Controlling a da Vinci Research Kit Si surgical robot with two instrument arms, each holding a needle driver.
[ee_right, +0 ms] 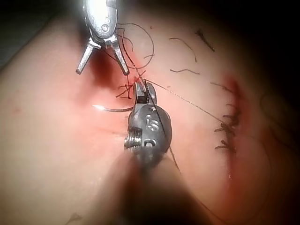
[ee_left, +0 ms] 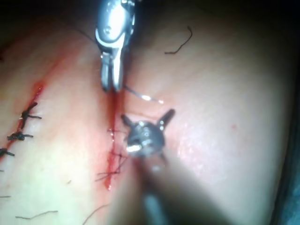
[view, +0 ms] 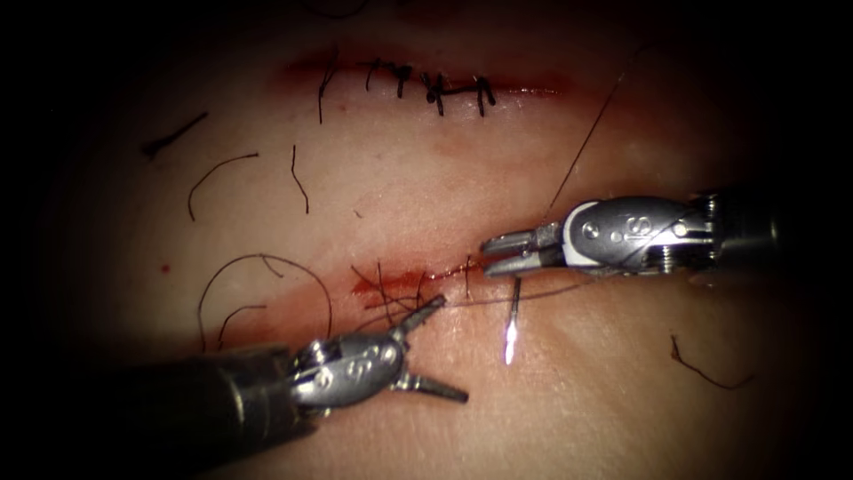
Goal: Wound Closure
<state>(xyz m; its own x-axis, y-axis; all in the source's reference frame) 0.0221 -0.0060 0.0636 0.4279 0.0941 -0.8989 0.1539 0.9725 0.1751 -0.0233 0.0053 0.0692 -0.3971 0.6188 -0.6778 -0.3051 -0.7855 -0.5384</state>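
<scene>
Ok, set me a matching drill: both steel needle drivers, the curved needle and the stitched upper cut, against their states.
1 left arm's steel needle driver
2 right arm's steel needle driver
3 curved silver needle
4 upper cut in the tissue
A closed with dark stitches
B jaws open, holding nothing
C out of the tissue, one end at the right driver's tip
D at the lower red cut; hold on needle unclear
Pairs: 1-B, 2-D, 3-C, 4-A

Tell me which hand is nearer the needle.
Right. The right hand sits just above the needle, at its upper end. The left hand, jaws open and empty, lies off to its left.
</scene>
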